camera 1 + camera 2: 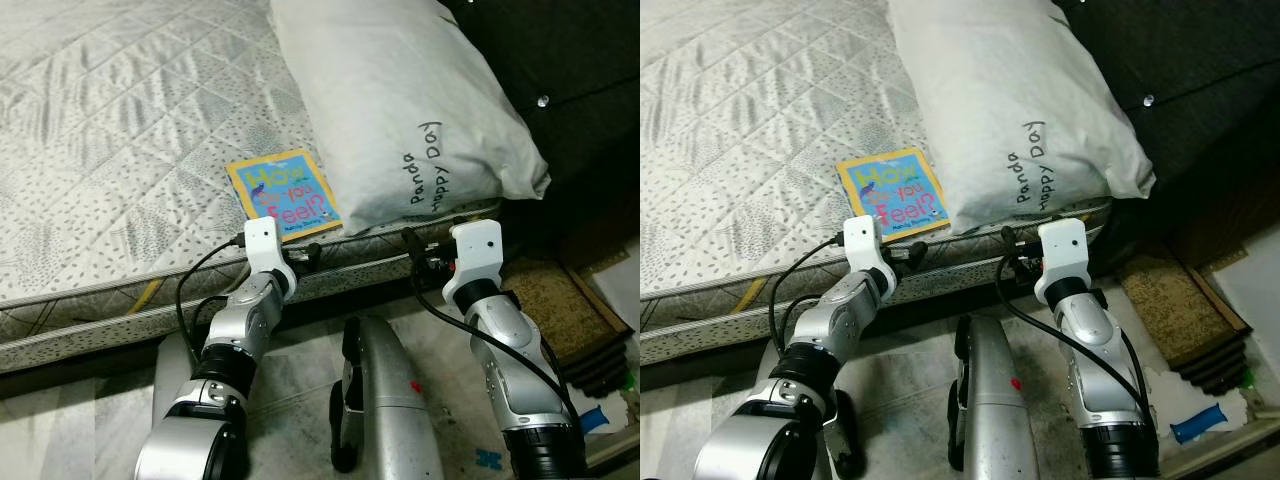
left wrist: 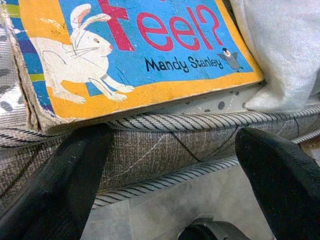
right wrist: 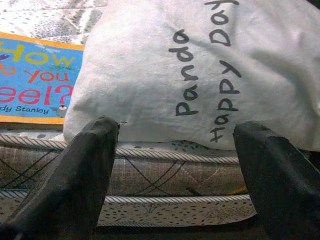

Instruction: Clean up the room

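Observation:
A blue and orange picture book (image 1: 283,195), titled "How do you feel?", lies flat on the grey quilted mattress (image 1: 100,150) close to its front edge. Its right side touches a big white pillow (image 1: 400,100) printed "Panda Happy Day". My left gripper (image 2: 170,135) is open at the mattress edge just below the book, holding nothing. One black finger (image 2: 75,185) sits under the book's worn corner. My right gripper (image 3: 177,125) is open in front of the pillow's lower edge (image 3: 200,75), level with the mattress side, also with nothing in it.
A dark padded headboard (image 1: 560,60) rises behind the pillow on the right. Brown mats (image 1: 560,300) are stacked on the floor to the right, with a small blue object (image 1: 1203,420) beside them. My silver body (image 1: 385,400) stands against the bed's side on pale tiled floor.

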Robot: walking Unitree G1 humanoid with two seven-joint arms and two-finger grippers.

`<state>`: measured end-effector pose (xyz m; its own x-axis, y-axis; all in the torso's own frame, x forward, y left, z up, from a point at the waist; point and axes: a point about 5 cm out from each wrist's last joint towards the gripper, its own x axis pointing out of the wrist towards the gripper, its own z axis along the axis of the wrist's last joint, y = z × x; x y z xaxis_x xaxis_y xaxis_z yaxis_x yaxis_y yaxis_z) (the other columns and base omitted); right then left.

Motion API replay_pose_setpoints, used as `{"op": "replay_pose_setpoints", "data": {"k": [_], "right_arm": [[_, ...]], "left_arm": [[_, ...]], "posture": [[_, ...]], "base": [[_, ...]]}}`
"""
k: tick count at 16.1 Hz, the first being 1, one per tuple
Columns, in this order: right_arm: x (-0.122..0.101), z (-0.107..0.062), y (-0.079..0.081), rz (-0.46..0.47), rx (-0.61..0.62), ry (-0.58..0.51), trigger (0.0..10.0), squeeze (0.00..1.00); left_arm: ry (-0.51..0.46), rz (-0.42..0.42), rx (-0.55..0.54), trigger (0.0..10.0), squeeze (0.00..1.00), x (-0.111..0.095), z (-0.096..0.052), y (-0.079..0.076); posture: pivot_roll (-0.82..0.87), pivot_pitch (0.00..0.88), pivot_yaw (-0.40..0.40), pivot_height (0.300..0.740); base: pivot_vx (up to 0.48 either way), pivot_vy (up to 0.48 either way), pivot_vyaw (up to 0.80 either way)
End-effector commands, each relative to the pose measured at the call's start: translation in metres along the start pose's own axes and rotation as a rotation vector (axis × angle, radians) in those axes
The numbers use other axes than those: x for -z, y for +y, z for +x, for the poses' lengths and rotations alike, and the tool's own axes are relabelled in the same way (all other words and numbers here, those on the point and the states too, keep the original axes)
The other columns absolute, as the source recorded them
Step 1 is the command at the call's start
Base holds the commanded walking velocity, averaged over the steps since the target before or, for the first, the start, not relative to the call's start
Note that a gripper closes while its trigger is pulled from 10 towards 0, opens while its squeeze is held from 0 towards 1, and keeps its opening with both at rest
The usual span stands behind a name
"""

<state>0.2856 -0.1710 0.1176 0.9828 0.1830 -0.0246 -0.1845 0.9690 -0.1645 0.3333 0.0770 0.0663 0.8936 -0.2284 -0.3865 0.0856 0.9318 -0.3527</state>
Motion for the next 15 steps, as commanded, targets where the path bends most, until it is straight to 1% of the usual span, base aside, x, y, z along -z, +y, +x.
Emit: {"op": "replay_pose_setpoints", "data": {"k": [1, 4, 6, 7, 9, 10, 12, 13, 14, 15], "right_arm": [[0.005, -0.003, -0.003, -0.007, 0.004, 0.017, 10.0, 0.0], [0.005, -0.002, -0.003, -0.008, 0.004, 0.016, 10.0, 0.0], [0.005, -0.002, -0.004, -0.01, 0.004, 0.017, 10.0, 0.0], [0.005, -0.002, -0.004, -0.011, 0.003, 0.018, 10.0, 0.0], [0.005, -0.002, -0.004, -0.011, 0.002, 0.018, 10.0, 0.0], [0.005, -0.001, -0.003, -0.01, 0.001, 0.016, 10.0, 0.0], [0.005, -0.001, -0.004, -0.01, 0.002, 0.017, 10.0, 0.0], [0.006, -0.001, -0.004, -0.011, 0.003, 0.018, 10.0, 0.0], [0.006, -0.001, -0.004, -0.01, 0.003, 0.018, 10.0, 0.0], [0.006, -0.001, -0.004, -0.01, 0.003, 0.018, 10.0, 0.0]], "left_arm": [[-0.129, 0.007, -0.08, 10.0, 0.0, -0.025, -0.004, 0.019], [-0.141, 0.005, -0.126, 10.0, 0.0, -0.027, -0.005, 0.027], [-0.14, 0.02, -0.113, 10.0, 0.0, -0.026, -0.005, 0.023], [-0.118, 0.038, -0.038, 10.0, 0.0, -0.022, -0.004, 0.01], [-0.094, 0.06, 0.058, 10.0, 0.0, -0.016, -0.004, -0.01], [-0.094, 0.088, 0.115, 10.0, 0.0, -0.011, -0.006, -0.026], [-0.129, 0.092, 0.141, 10.0, 0.0, -0.013, -0.009, -0.033], [-0.158, 0.113, 0.13, 10.0, 0.0, -0.016, -0.011, -0.033], [-0.174, 0.113, 0.144, 10.0, 0.0, -0.019, -0.012, -0.034], [-0.172, 0.117, 0.157, 10.0, 0.0, -0.019, -0.012, -0.035]], "posture": [[-0.15, 0.173, -0.09, 0.541], [-0.15, 0.172, -0.091, 0.541], [-0.15, 0.171, -0.091, 0.541], [-0.15, 0.171, -0.093, 0.541], [-0.15, 0.17, -0.093, 0.541], [-0.15, 0.17, -0.092, 0.541], [-0.15, 0.169, -0.091, 0.541], [-0.15, 0.169, -0.09, 0.541], [-0.15, 0.169, -0.089, 0.541], [-0.15, 0.169, -0.089, 0.541]], "base": [[0.0, 0.0, 0.0], [0.0, 0.0, 0.0], [0.0, 0.0, 0.0], [0.0, 0.0, 0.0], [0.0, 0.0, 0.0], [0.0, 0.0, 0.0], [0.0, 0.0, 0.0], [0.0, 0.0, 0.0], [0.0, 0.0, 0.0], [0.0, 0.0, 0.0]]}}
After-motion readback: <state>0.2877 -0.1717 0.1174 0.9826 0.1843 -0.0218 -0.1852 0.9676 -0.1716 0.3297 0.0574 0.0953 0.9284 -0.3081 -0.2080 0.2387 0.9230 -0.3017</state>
